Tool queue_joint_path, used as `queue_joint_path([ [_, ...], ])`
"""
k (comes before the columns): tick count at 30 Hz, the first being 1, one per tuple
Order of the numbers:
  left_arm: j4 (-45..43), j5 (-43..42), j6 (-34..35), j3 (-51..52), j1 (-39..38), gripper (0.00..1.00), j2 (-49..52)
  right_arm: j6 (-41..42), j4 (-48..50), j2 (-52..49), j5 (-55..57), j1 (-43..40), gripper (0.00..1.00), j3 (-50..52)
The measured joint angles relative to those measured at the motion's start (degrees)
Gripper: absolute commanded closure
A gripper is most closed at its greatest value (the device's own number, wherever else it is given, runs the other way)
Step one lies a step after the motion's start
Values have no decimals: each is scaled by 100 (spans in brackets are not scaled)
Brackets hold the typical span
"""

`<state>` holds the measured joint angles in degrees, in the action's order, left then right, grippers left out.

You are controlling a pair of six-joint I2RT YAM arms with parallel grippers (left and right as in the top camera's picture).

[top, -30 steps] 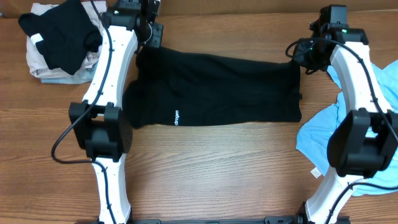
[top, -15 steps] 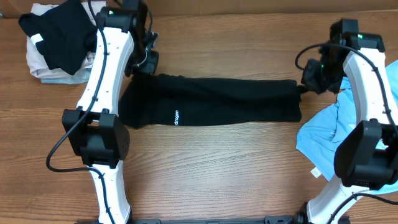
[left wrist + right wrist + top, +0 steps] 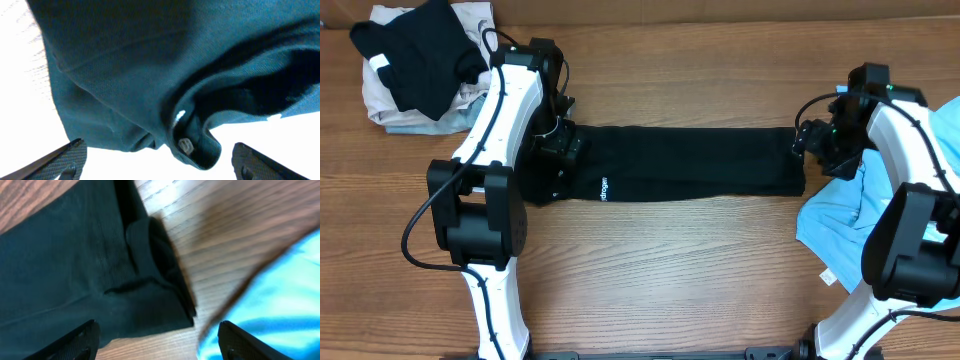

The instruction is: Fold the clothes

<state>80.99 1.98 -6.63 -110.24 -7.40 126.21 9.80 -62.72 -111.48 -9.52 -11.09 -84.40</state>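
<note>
Nearest me, the brown wood-grain table point(image 3: 670, 270) is bare between the two white arm bases. On my right, a crumpled light blue soft T-shirt point(image 3: 835, 215) lies under the right arm, and its small white tag point(image 3: 826, 275) shows at its near edge.

Further out, at mid-table, the large black soft T-shirt point(image 3: 700, 160) lies flat as a long, narrow band running left to right. Its small white logo lettering point(image 3: 603, 187) sits near the band's front edge, towards the left.

The left gripper point(image 3: 560, 145) hovers over the band's left end. In its wrist camera its fingers point(image 3: 70, 155) stand wide apart and hold nothing, with dark cloth bunched below them.

The right gripper point(image 3: 810, 140) is at the band's right end. Its fingers point(image 3: 80, 337) are also spread wide and empty, above the shirt's folded corner, with the blue shirt just beside that corner.

Farthest away, at the far left corner, a second black garment point(image 3: 415, 60) is heaped on a pile of pale clothes point(image 3: 390, 110).
</note>
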Motion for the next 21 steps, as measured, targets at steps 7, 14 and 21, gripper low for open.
queue_joint_path([
  [7,50,-122,48,-1364,0,0,13,-85,1209,0,-282,101,28,1106],
  [14,76,-262,195,-3176,0,0,7,-103,2076,140,-619,144,95,1663],
  [21,22,-83,219,-3563,0,0,-4,-85,1902,127,-846,-118,96,1554],
])
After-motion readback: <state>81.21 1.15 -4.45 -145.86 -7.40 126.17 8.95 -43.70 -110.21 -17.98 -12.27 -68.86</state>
